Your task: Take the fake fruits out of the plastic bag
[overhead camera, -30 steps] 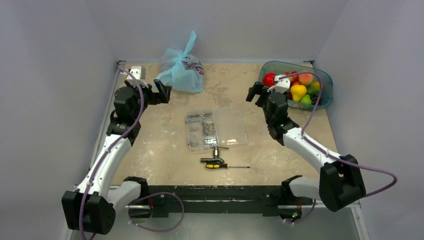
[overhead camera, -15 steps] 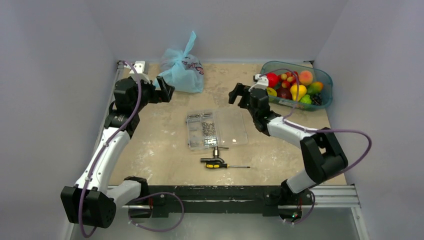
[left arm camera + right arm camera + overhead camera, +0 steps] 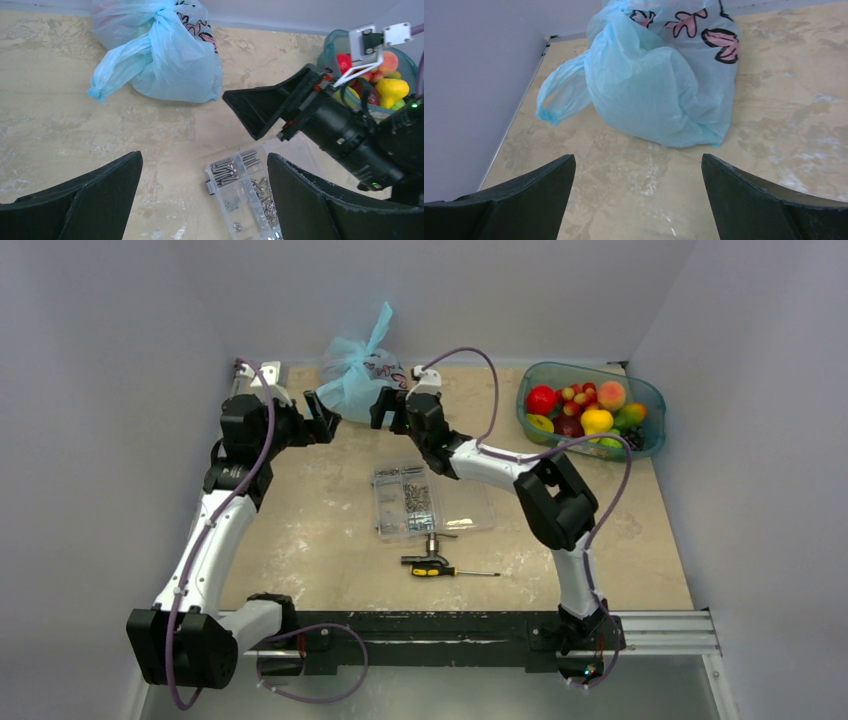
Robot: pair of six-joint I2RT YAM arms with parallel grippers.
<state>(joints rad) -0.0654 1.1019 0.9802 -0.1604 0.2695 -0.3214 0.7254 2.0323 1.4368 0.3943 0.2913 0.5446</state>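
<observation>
The light blue plastic bag [image 3: 362, 375] with pink and dark prints lies knotted shut at the back of the table. It also shows in the left wrist view [image 3: 160, 55] and in the right wrist view [image 3: 659, 80]. Any fake fruits inside it are hidden by the crinkled plastic. My left gripper [image 3: 326, 418] is open and empty just left of the bag's front, with bare table between its fingers [image 3: 202, 160]. My right gripper [image 3: 388, 410] is open and empty just in front of the bag, facing it [image 3: 638, 160], not touching it.
A rigid teal tub [image 3: 645, 400] of mixed fruits stands at the back right. A clear compartment box of screws [image 3: 433, 497] lies mid-table, also in the left wrist view [image 3: 245, 195]. A screwdriver [image 3: 440, 568] lies in front of it. Walls close in on three sides.
My right arm has swung from the teal tub leftward across the table to the front of the bag. My left gripper has stayed about where it was.
</observation>
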